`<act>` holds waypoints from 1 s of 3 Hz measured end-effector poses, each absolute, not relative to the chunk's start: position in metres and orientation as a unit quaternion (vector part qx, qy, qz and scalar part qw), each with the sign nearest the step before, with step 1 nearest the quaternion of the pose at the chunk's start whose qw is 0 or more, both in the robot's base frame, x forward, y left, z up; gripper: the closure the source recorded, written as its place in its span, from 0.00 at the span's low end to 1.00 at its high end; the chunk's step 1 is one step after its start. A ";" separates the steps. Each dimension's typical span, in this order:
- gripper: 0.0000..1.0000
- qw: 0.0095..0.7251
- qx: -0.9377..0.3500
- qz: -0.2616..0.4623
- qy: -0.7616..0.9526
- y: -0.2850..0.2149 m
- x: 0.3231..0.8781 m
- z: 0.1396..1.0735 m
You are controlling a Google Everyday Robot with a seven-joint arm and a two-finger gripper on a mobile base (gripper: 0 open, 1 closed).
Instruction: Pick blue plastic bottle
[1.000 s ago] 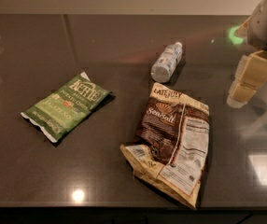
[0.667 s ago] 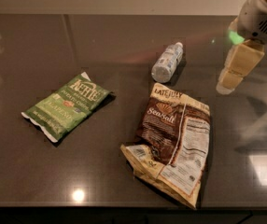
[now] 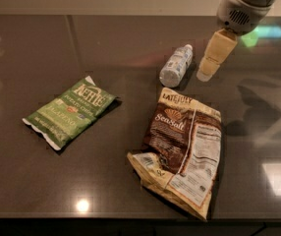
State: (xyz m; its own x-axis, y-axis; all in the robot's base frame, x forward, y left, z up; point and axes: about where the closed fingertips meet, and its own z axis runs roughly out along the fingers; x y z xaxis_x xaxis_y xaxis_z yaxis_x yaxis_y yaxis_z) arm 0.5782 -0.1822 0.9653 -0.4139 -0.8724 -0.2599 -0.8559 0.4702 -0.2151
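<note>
Although its pale bluish-white label cannot be read, the small clear blue plastic bottle (image 3: 176, 65) lies on its side, white cap pointing far, on the dark glossy table (image 3: 106, 48), right of centre. Just right of it hangs the cream gripper (image 3: 205, 73); whether it is released or clenched cannot be told. Just nearer, a crumpled brown chip bag (image 3: 180, 154) reads "Late July" and "Sea Salt". Well left, a green chip bag (image 3: 70, 111) reads "Kettle".

Cream-yellow gripper (image 3: 205, 73) at upper right, beneath grey-white vented wrist housing (image 3: 238, 13)
</note>
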 end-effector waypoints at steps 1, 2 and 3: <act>0.00 0.150 -0.471 -0.016 0.869 -0.146 0.604 0.952; 0.00 0.141 -0.414 -0.009 0.899 -0.120 0.627 0.941; 0.00 0.137 -0.343 -0.016 0.929 -0.109 0.644 0.932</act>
State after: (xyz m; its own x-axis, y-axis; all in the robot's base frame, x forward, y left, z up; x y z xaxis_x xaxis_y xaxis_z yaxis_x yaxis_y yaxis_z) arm 0.6441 -0.1090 0.9323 -0.7270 -0.6422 -0.2431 -0.6332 0.7639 -0.1244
